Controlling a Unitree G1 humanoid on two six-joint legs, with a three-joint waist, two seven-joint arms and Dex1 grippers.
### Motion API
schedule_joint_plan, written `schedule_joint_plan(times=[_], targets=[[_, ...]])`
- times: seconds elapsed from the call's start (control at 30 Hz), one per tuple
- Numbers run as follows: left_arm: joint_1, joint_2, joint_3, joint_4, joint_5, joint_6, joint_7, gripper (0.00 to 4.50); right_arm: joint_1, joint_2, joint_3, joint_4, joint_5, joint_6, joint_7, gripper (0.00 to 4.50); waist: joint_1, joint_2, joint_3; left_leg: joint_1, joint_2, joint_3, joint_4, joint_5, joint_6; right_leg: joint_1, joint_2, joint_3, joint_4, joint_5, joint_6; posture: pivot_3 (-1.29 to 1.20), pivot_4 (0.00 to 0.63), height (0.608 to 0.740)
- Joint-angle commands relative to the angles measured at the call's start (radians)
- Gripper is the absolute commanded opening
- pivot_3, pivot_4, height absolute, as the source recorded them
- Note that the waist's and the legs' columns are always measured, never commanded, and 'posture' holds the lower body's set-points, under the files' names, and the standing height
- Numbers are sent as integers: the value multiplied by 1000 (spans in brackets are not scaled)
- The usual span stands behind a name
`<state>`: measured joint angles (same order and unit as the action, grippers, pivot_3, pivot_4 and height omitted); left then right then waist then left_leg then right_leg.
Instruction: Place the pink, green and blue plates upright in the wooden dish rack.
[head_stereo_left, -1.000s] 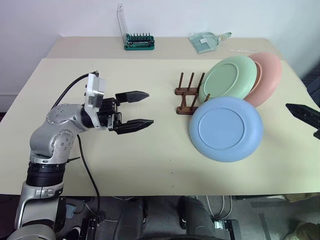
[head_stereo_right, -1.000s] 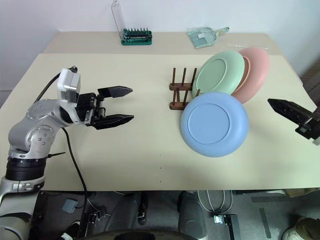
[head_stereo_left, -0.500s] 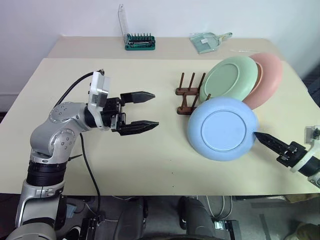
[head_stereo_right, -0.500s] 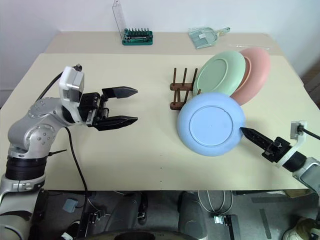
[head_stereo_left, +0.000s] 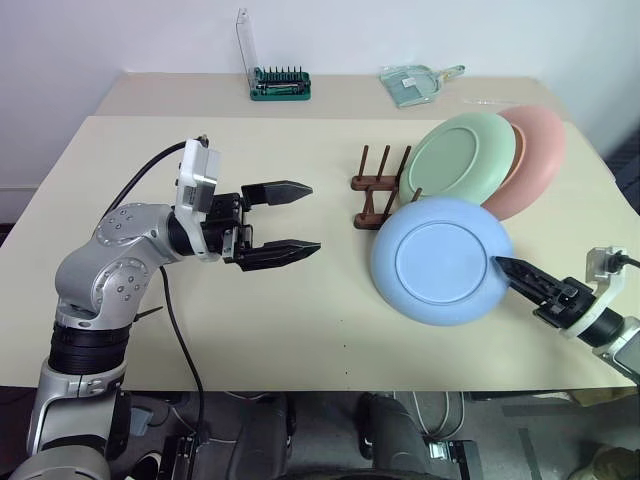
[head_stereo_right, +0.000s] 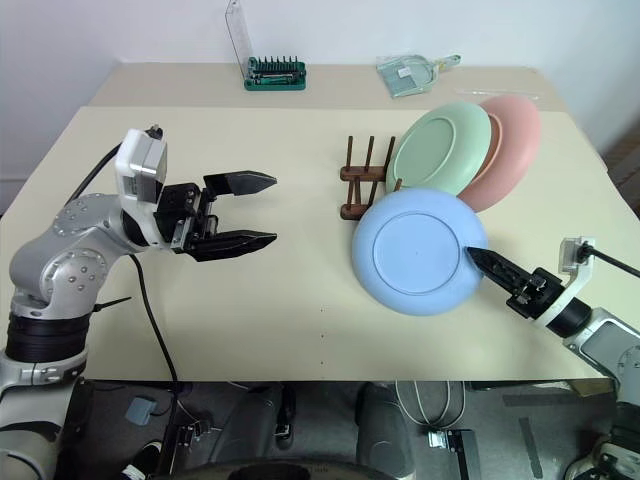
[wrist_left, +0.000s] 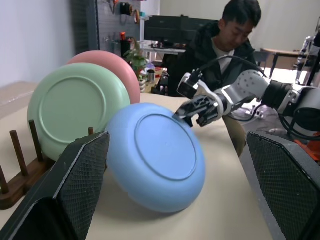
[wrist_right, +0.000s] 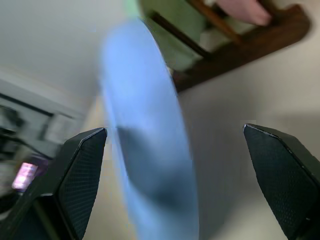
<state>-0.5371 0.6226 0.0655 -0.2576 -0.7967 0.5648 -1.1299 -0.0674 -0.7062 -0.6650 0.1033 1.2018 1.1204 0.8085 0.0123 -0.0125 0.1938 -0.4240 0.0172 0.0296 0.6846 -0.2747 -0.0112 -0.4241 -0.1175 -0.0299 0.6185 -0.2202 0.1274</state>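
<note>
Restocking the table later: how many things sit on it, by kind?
Plates: 3 — pink, green, blue
Dish rack: 1
Bit case: 1
Clear dustpan: 1
Total: 6

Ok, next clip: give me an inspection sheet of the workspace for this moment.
Surface: beige table, a second one butted behind it.
Job's things: green plate and pink plate lean tilted at the wooden rack; blue plate leans tilted in front.
Clutter: green bit case and clear dustpan on the far table.
Grippers: left gripper open, above the table, holding nothing; right gripper open, straddling the blue plate's edge.
Cables: black cable along the left arm.
Surroundings: white wall; a seated person off the right end of the table.
</note>
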Motion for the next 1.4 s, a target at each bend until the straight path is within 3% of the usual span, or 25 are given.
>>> schedule_joint_plan(times=[0.03, 0.47, 0.57, 0.77, 0.8, 0.83, 1.03, 1.4], targets=[[-20, 6, 20, -20, -10, -8, 0, 4500, -14, 7, -73, -1, 122, 51, -24, 4439, 0, 0, 0, 0, 0, 0, 0, 0, 0, 0, 0, 0, 0, 0, 0, 0, 150, 724], [-30, 10, 12, 5, 14, -25, -14, 4500, 53, 8, -39, -135, 248, 101, -57, 4439, 1, 0, 0, 0, 0, 0, 0, 0, 0, 0, 0, 0, 0, 0, 0, 0, 150, 724], [-30, 8, 12, 4, 18, -25, -15, 4500, 63, -4, -16, -139, 245, 106, -50, 3624, 1, 0, 0, 0, 0, 0, 0, 0, 0, 0, 0, 0, 0, 0, 0, 0, 150, 724], [-29, 11, 13, 10, 32, -33, -20, 4500, 54, -21, 37, -127, 211, 103, -25, 538, 0, 0, 0, 0, 0, 0, 0, 0, 0, 0, 0, 0, 0, 0, 0, 0, 150, 724], [-29, 11, 13, 10, 33, -32, -21, 4500, 52, -23, 40, -125, 212, 102, -23, 136, 0, 0, 0, 0, 0, 0, 0, 0, 0, 0, 0, 0, 0, 0, 0, 0, 150, 724], [-28, 11, 13, 10, 34, -32, -21, 4500, 48, -24, 40, -122, 217, 102, -23, 24, 0, 0, 0, 1, 0, 0, 0, 0, 0, 1, 0, 0, 0, 0, 0, 0, 150, 724], [-18, 12, 16, 15, 44, -39, -25, 4500, 31, -30, 24, -124, 269, 104, -46, 24, 1, 0, 0, 2, 0, 0, 0, 0, 0, 3, 0, 0, 0, 0, 0, 0, 150, 724], [-39, -1, 18, 47, 45, -56, -26, 4500, -60, -225, 1, -286, 649, 70, -195, 24, 1, 0, 0, 2, 0, -1, 0, 0, 0, 2, 0, 0, 0, 0, 0, 0, 150, 724]])
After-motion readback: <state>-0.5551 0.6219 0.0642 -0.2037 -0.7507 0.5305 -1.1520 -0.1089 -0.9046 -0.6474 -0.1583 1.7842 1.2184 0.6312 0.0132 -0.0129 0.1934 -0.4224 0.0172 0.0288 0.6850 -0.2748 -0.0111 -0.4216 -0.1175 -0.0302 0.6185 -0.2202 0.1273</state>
